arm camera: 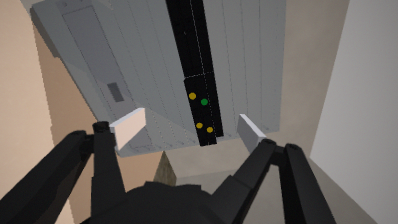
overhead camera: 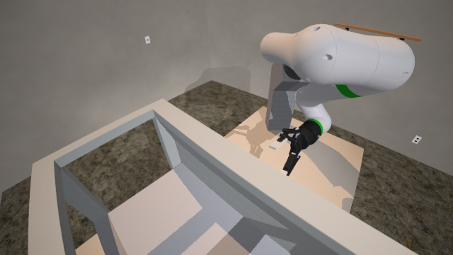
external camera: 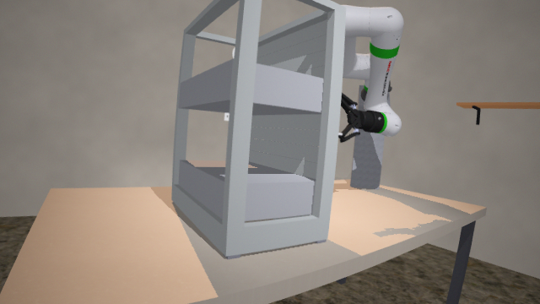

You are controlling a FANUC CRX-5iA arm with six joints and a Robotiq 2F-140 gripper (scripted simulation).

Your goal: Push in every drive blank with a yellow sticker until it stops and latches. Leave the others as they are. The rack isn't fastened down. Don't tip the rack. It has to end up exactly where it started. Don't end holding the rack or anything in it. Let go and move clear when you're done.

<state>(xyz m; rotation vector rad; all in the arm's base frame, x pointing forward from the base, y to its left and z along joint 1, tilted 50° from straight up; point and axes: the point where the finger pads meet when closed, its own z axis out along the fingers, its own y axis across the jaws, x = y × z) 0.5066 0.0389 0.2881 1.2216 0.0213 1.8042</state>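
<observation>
Drive blanks sit in a black strip [arm camera: 192, 65] on the rack's front face, straight ahead of my pincer [arm camera: 192, 131] and between the lines of its two spread fingers. My pincer is fully open and has hold of nothing; its pale pads [arm camera: 129, 131] stand well apart, one to each side of the strip's near end. On that near end I see three yellow stickers [arm camera: 192, 95] and one green sticker [arm camera: 204, 102], clustered close together; I cannot tell where one blank ends and the next begins, nor how far any of them stands out.

From the wrist view the gray rack [arm camera: 240, 60] fills most of what lies ahead, its ribbed front panels running away from me on both sides of the black strip. A small dark rectangle [arm camera: 115, 92] marks the panel off to one side. Nothing lies between my fingers and the strip.

In the exterior view my pincer [external camera: 347, 122] hovers just beside the rack's front corner post [external camera: 332, 110], about halfway up, apart from it as far as I can tell. The rack stands upright on the worktop [external camera: 105, 236], with a shelf high up [external camera: 278, 89] and a block on its bottom level [external camera: 274, 196]. My gray pedestal [external camera: 366, 166] stands on the worktop behind the rack. Farther off, a wooden wall shelf [external camera: 498, 105] hangs on the gray wall.
</observation>
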